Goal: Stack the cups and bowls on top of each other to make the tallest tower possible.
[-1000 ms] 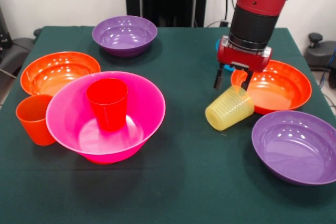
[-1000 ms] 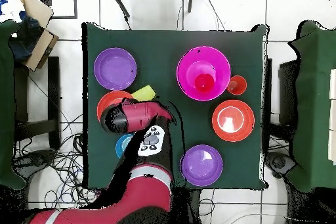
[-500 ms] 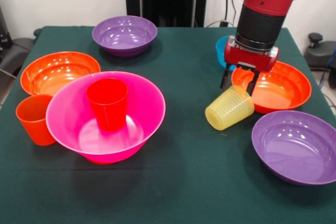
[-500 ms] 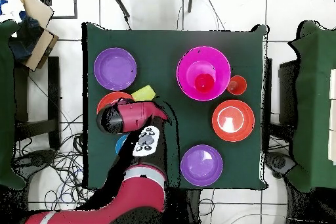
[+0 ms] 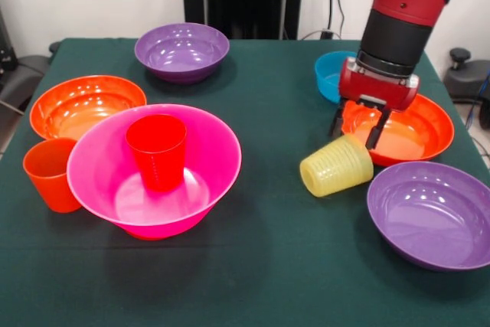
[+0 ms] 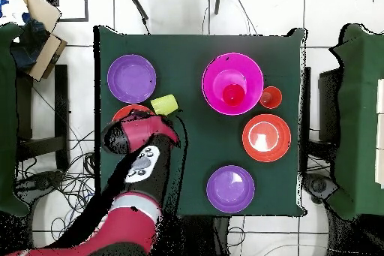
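Note:
A yellow cup (image 5: 337,166) lies on its side, its mouth against the rim of a wide orange bowl (image 5: 425,124). My gripper (image 5: 357,129) hangs open and empty just above that cup's mouth end, one finger on each side. The big pink bowl (image 5: 207,143) stands at the left with a red cup (image 5: 157,151) upright inside it. An orange cup (image 5: 50,174) stands against its left side. In the overhead view the arm covers the gripper, and the yellow cup (image 6: 164,104) shows just beyond it.
A small blue bowl (image 5: 335,74) sits behind the gripper. One purple bowl (image 5: 182,50) is at the back, another purple bowl (image 5: 432,212) at the front right. A second wide orange bowl (image 5: 86,103) stands at the far left.
The gripper has slid to the right and slightly down, over the yellow cup's mouth end, uncovering the blue bowl behind it. The yellow cup has barely shifted.

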You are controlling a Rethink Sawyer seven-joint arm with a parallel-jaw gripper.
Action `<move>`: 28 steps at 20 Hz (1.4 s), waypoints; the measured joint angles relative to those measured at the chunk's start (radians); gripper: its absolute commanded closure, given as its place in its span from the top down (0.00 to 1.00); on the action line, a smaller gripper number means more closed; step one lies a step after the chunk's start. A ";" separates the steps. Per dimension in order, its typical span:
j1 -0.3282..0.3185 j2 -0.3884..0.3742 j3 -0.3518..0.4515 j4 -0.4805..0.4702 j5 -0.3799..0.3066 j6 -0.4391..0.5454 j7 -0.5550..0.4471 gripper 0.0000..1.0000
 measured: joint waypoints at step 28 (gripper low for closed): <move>0.250 0.290 -0.517 -0.159 0.298 -0.043 0.099 1.00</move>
